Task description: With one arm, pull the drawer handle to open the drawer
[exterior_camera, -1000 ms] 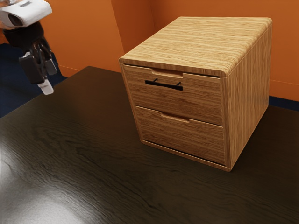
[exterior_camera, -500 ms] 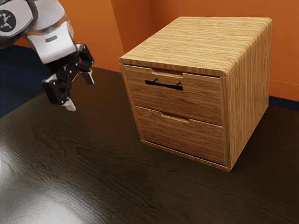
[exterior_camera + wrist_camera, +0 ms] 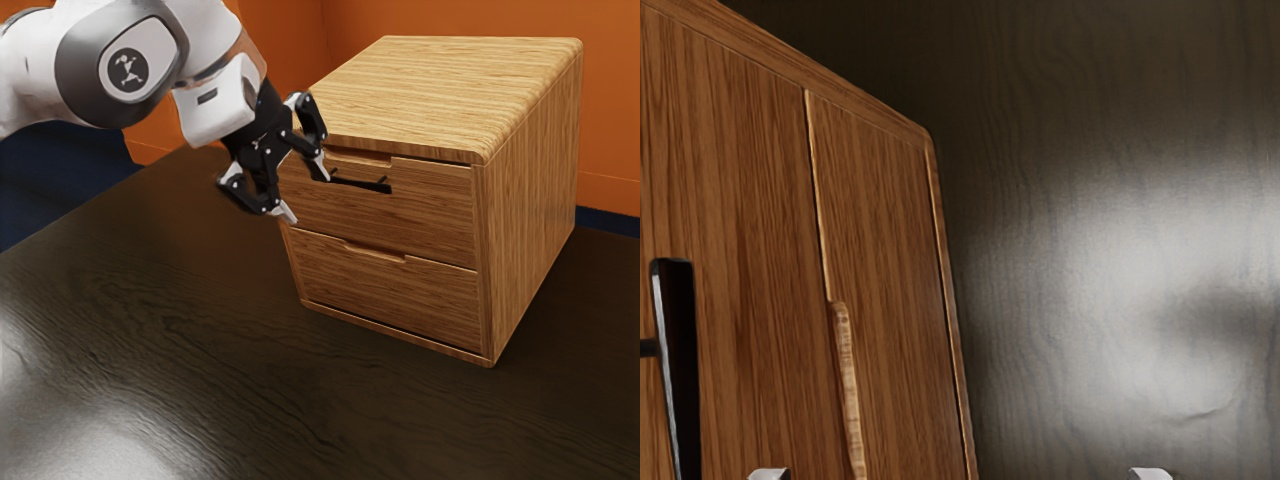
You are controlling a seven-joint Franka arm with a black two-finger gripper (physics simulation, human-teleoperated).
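Observation:
A light wooden cabinet (image 3: 440, 90) with two drawers stands on the dark table (image 3: 180, 350). The top drawer (image 3: 420, 210) sits flush with the cabinet front and carries a thin black bar handle (image 3: 365, 185). My black gripper (image 3: 303, 192) hangs open in front of that drawer's end nearer the exterior view's left, one finger over the handle's end and one lower by the cabinet's edge. I cannot tell whether a finger touches the handle. In the wrist view the handle (image 3: 670, 370) lies off to one side of my two pale fingertips (image 3: 768, 473), which stand wide apart.
The lower drawer (image 3: 385, 285) is flush too and has only a shallow wooden lip. Orange walls (image 3: 190, 70) rise behind the table. Bare dark tabletop (image 3: 1120, 250) stretches in front of the cabinet and beside it.
My arm has swung from the exterior view's far left across to the cabinet. The gripper has turned and spread its fingers, and now sits at the top drawer's front. The drawers have not moved.

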